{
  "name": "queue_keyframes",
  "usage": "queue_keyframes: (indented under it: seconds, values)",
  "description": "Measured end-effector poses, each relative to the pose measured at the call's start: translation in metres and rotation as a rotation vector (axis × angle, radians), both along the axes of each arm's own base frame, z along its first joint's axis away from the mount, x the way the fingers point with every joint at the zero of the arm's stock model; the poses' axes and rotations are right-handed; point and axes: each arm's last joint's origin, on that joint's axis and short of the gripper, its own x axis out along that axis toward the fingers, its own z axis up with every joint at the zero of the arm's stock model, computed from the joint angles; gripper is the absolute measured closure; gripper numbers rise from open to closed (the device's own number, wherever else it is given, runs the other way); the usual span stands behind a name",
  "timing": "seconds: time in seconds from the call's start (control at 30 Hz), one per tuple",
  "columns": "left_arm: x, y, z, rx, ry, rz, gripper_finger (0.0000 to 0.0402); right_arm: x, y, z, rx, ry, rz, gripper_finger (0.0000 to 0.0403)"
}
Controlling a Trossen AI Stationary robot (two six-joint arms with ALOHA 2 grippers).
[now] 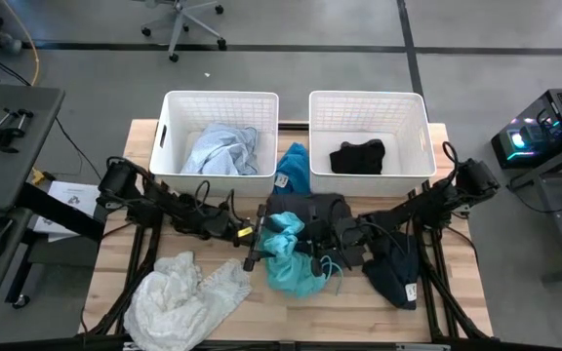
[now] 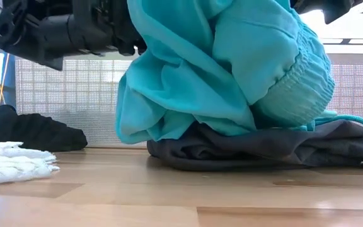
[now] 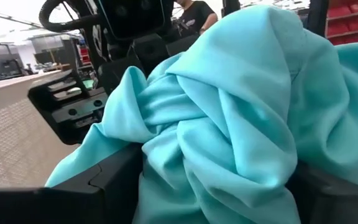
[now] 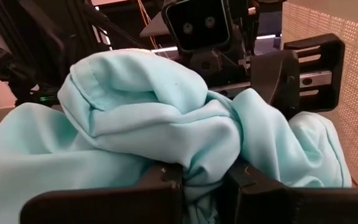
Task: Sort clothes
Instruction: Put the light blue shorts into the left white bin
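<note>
The teal garment (image 4: 166,137) fills both wrist views, bunched at the desk (image 1: 115,253) centre atop a dark grey garment (image 2: 263,148). The right end effector (image 4: 204,177) pinches its fabric between closed fingers. The left end effector (image 1: 254,237) has the teal cloth between its fingers; whether it grips cannot be told. A white lacy garment (image 1: 183,297) lies at 7 o'clock, a black garment (image 1: 398,276) at 4 o'clock.
</note>
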Motion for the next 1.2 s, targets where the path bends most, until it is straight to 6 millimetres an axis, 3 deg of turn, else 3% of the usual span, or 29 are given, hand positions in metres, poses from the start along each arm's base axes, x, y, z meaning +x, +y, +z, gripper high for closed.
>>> queue_keyframes:
  seconds: [0.5, 0.67, 0.83, 0.97, 1.2]
  values:
    - [0.001, 0.004, -0.004, 0.026, 0.026, -0.042, 0.0213, -0.001, -0.001, -0.002, -0.017, 0.020, -0.034, 0.0371]
    - [0.001, 0.005, -0.005, 0.033, 0.035, -0.042, 0.0278, 0.000, -0.001, -0.003, -0.008, 0.024, -0.036, 0.0329]
    - [0.001, 0.005, -0.007, 0.035, 0.054, -0.026, 0.0361, -0.002, -0.001, -0.001, 0.029, 0.038, -0.043, 0.0253]
    - [0.000, 0.000, -0.008, 0.007, 0.073, -0.017, 0.0373, -0.017, -0.001, 0.019, 0.061, 0.053, -0.072, 0.0214]
    - [-0.010, -0.011, 0.020, 0.025, 0.000, -0.006, 0.0373, -0.067, 0.019, 0.043, -0.011, 0.123, -0.236, 0.0215]
